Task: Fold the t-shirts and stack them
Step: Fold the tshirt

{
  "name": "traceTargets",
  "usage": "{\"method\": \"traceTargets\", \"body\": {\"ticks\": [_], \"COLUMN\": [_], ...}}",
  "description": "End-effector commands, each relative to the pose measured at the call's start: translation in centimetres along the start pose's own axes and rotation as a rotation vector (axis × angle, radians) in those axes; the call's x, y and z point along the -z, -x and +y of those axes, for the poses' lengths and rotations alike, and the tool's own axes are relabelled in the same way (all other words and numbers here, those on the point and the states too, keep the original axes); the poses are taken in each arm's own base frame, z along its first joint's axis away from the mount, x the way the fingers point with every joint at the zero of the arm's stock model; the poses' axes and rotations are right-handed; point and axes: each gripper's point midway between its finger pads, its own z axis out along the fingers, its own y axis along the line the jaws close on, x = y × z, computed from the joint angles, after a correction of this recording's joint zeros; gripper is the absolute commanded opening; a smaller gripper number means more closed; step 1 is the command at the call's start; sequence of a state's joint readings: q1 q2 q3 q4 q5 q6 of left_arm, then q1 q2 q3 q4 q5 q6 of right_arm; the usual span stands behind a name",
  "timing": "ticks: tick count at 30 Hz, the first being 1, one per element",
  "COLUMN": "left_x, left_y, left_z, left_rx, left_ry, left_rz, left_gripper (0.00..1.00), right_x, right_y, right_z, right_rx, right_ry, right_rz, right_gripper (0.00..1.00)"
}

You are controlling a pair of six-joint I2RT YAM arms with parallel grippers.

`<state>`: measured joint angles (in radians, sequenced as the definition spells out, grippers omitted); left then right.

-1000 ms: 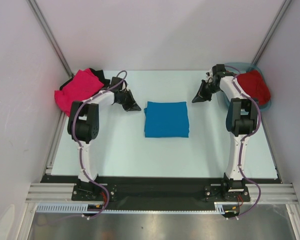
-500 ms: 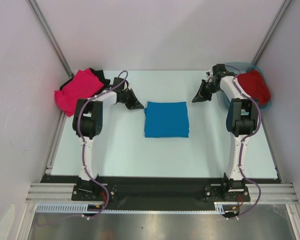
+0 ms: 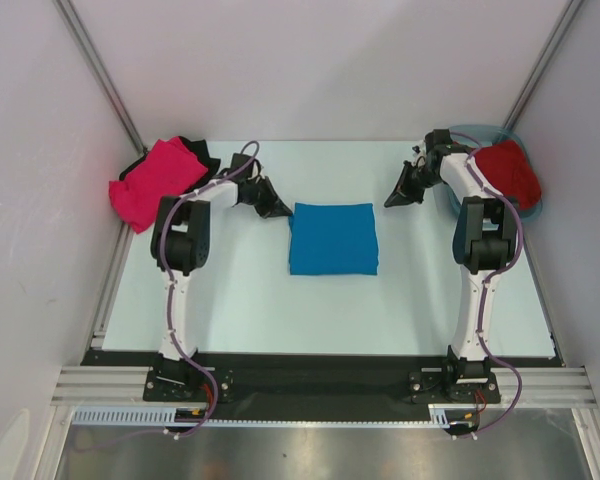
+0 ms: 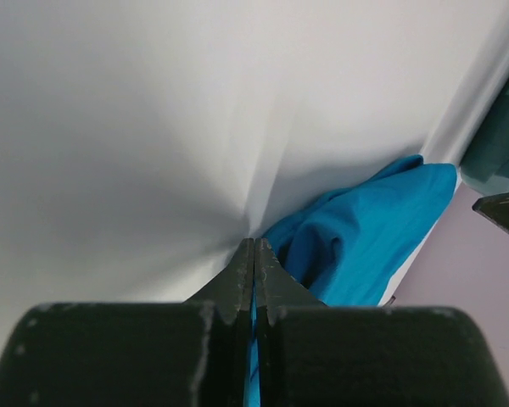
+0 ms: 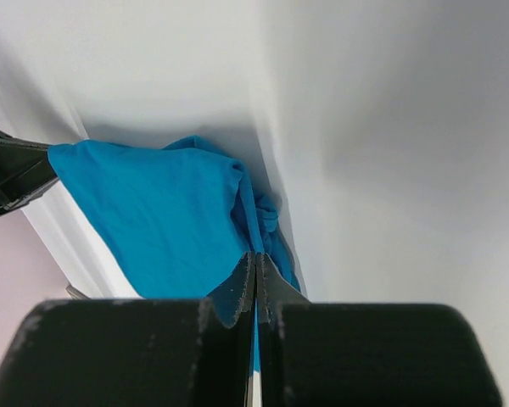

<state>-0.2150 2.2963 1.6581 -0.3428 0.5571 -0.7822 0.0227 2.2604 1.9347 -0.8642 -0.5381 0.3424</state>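
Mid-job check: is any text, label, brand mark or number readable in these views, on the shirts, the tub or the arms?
No text, label, brand, number or sign can be read in any view.
blue t-shirt: plain, no print or tag showing.
pink t-shirt, red t-shirt, teal tub: plain.
left gripper, right gripper: black, no marking visible.

White left arm (image 3: 177, 310) and white right arm (image 3: 472, 310) wearing black joints, purple cables (image 3: 518, 238) looping alongside, black wedge fingers (image 4: 237, 280) tapering to scuffed points
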Motion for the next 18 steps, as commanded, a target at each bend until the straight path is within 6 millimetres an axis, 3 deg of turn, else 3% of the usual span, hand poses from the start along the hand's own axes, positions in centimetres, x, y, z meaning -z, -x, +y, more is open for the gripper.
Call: {"method": "traceTargets", "body": {"ticks": [1,8,13,18], "left_x": [-0.9,-2.5,-1.2,1.5], "left_y": [-1.0,-3.7,-2.5,-0.5], "left_z": [-3.0,-5.2,-3.9,-1.8], "left_rx": [-0.025,-0.067,-0.061,-0.033], "left_ry": [-0.061,-0.084,-0.019,0.048], "left_rz": [0.046,0.134,0.074,-0.03], "left_gripper": [0.0,0.0,0.0,0.0], "right_x": [2.5,2.3,2.3,2.2], "right_y": [0.4,0.3,0.1,-0.1], "right_z": [1.5,1.4,1.5,1.3], "right_rx": [0.032,0.03,0.034,0.034], "right_ry": [0.02,0.021,0.023,0.024], "right_rz": [-0.044,-0.043,-0.037,-0.029], "right_gripper": [0.0,0.0,0.0,0.0]}}
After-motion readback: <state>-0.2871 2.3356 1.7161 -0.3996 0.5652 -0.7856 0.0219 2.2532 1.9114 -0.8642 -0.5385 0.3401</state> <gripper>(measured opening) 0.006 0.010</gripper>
